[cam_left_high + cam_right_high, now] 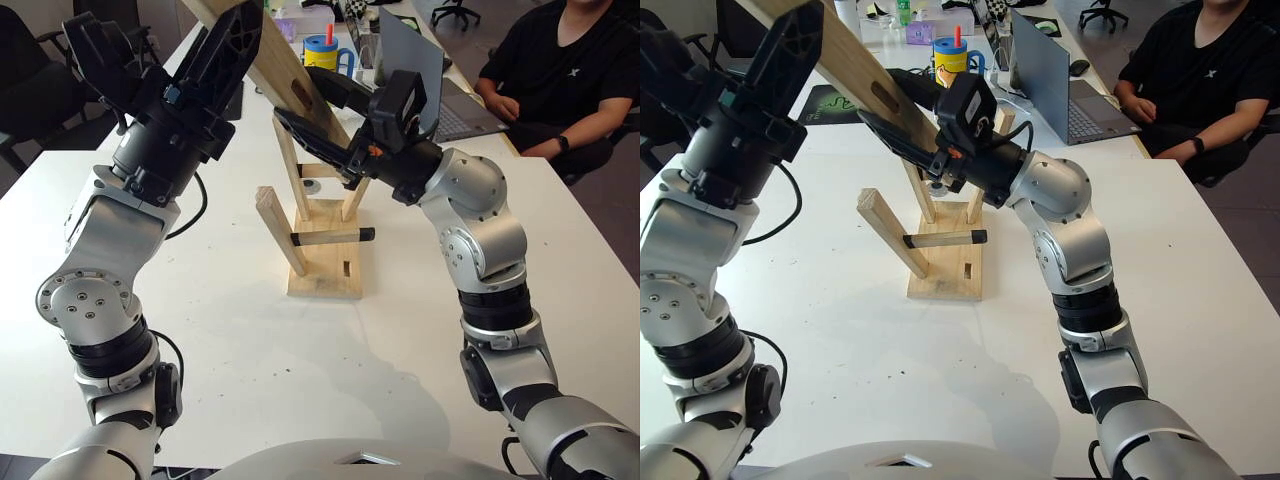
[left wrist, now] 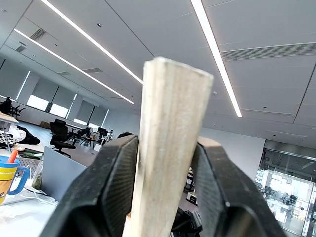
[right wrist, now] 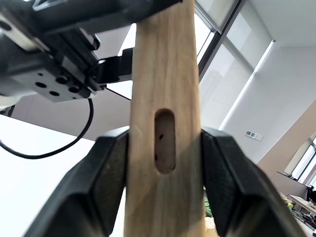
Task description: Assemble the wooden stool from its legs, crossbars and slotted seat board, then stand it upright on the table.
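The white counter (image 1: 250,340) takes up the lower half of the head views. At its centre the slotted seat board (image 1: 325,275) lies flat, its long axis running from the bottom of the frame toward the top, with one open slot (image 1: 345,268) showing near its lower right corner. A leg (image 1: 278,228) rises from the board's lower left part and leans toward the upper left. A crossbar (image 1: 330,238) sticks out of that leg and lies level above the board, its dark-tipped end pointing to the right of the frame. Two more legs (image 1: 292,170) stand at the board's far end, the left one tilted toward the upper left, the right one partly hidden behind the right arm.

Above this, a long slotted leg (image 1: 270,60) is held in the air. Its long axis slopes from the top of the frame, left of centre, down toward the centre. The left gripper (image 2: 168,143) has its fingers closed on the upper part. The right gripper (image 3: 165,136) has its fingers clamped on the lower part, one on each side of the oval slot (image 3: 165,140).

Farther back on the counter stand a blue and yellow mug (image 1: 322,52) and an open laptop (image 1: 415,60)
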